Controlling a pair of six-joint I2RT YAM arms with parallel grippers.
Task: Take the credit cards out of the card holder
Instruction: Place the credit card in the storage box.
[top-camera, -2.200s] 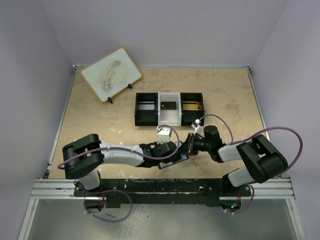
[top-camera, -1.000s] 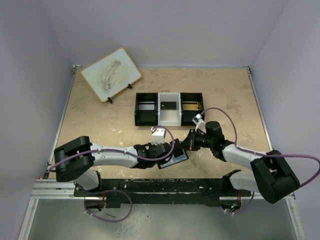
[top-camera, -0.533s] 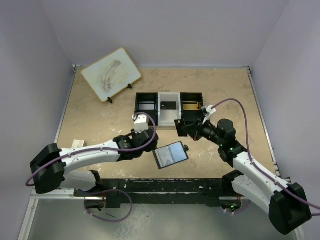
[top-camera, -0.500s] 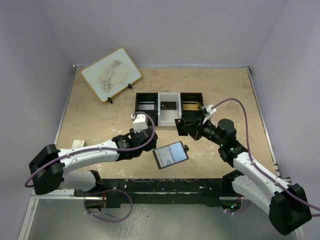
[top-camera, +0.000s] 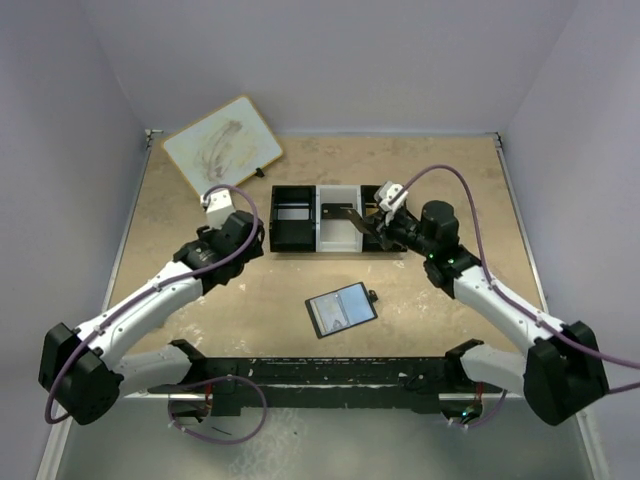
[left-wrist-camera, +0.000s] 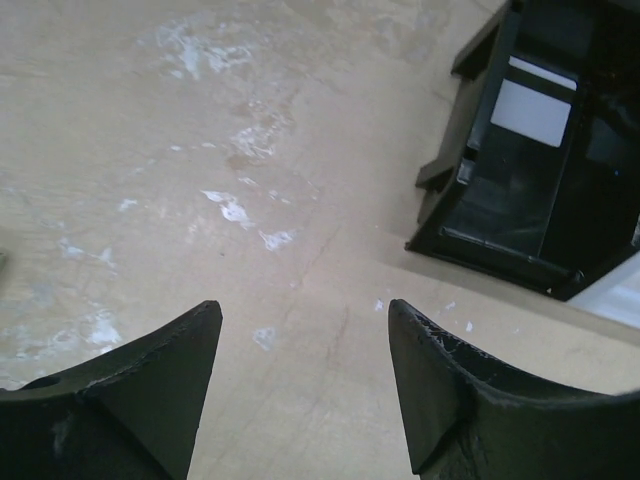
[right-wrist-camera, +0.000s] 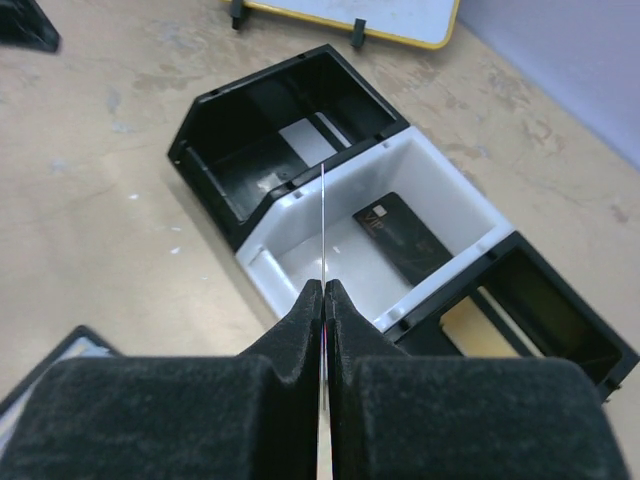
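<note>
The card holder (top-camera: 341, 308) lies open on the table near the front, pale blue-grey inside up, with no gripper on it. My right gripper (top-camera: 372, 224) (right-wrist-camera: 325, 286) is shut on a thin credit card (right-wrist-camera: 323, 215), seen edge-on, held upright above the tray's white middle compartment (right-wrist-camera: 345, 265). A dark credit card (right-wrist-camera: 404, 236) lies flat in that compartment. A pale card (left-wrist-camera: 531, 107) lies in the left black compartment (right-wrist-camera: 262, 130). My left gripper (top-camera: 256, 237) (left-wrist-camera: 300, 312) hangs open and empty over bare table, left of the tray.
The three-compartment tray (top-camera: 292, 244) stands mid-table; its right black compartment (right-wrist-camera: 560, 335) holds a yellowish card (right-wrist-camera: 470, 322). A small whiteboard (top-camera: 222, 148) on stands leans at the back left. Pale walls close in the table on three sides.
My left gripper opened, let go of the card holder and drew back to the left. My right gripper pulled the card free and carried it back over the tray.
</note>
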